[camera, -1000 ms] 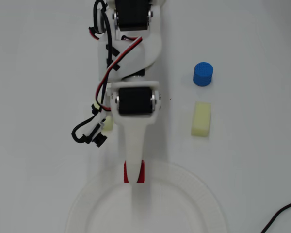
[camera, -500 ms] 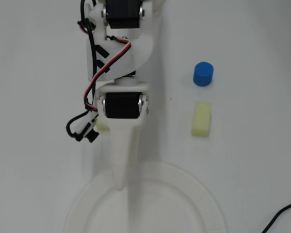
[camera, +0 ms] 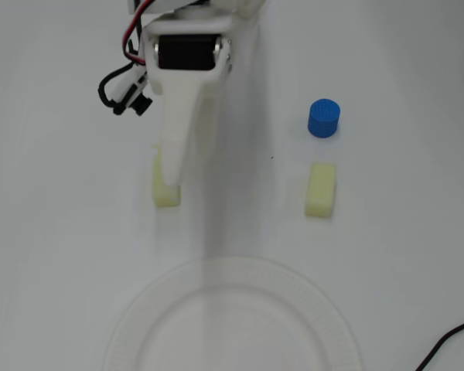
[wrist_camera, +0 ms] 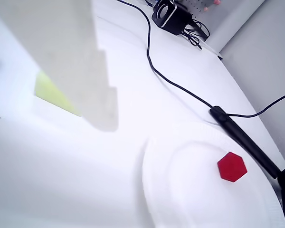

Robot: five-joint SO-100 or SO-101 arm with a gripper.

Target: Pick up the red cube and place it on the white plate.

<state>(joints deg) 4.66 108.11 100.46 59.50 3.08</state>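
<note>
The red cube lies on the white plate, seen only in the wrist view, toward the plate's right side. In the overhead view the plate is cut off by the bottom edge and no cube shows on its visible part. My gripper points down the overhead view, well short of the plate, with its tip over a pale yellow block. Its fingers show no gap and hold nothing. One white finger fills the upper left of the wrist view.
A blue cylinder and a second pale yellow block stand to the right in the overhead view. A black cable runs across the table past the plate, and a black device sits at the far edge.
</note>
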